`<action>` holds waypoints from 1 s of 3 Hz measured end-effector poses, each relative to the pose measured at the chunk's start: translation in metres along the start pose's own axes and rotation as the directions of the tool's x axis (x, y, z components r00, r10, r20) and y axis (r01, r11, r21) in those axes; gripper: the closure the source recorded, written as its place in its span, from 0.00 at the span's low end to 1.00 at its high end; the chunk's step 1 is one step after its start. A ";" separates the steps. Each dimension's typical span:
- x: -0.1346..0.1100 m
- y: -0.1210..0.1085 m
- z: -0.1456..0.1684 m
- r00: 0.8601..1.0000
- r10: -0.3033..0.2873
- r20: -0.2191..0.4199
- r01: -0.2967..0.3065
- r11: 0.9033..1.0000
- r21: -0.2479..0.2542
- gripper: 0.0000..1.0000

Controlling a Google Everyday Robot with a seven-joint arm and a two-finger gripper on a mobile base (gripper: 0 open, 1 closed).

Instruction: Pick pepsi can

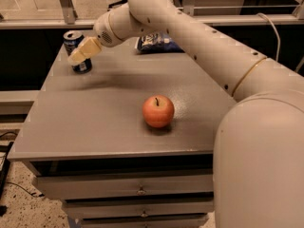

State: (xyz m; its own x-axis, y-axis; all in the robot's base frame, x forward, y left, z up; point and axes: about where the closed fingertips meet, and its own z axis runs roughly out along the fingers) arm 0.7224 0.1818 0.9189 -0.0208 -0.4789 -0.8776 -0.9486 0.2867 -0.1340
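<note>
Dark-blue pepsi can (72,42), silver top, upright; claw (77,56) overlapping it, grip state unclear.

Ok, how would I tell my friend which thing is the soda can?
Look at the grey table and go to its far left corner. The soda can stands upright there, just behind the robot's gripper, which partly covers it. It is the only dark-blue cylinder with a silver top; the apple is round and red, and the blue bag lies flat.
</note>
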 end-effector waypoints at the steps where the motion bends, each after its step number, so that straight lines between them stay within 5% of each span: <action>1: 0.006 -0.010 0.033 0.999 0.042 0.019 -0.042 0.999 0.011 0.03; 3: -0.002 -0.008 0.034 0.993 0.090 0.079 -0.091 0.996 0.009 0.64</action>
State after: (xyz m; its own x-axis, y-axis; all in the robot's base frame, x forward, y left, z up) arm 0.7405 0.2084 0.9061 -0.0806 -0.3839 -0.9199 -0.9400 0.3362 -0.0580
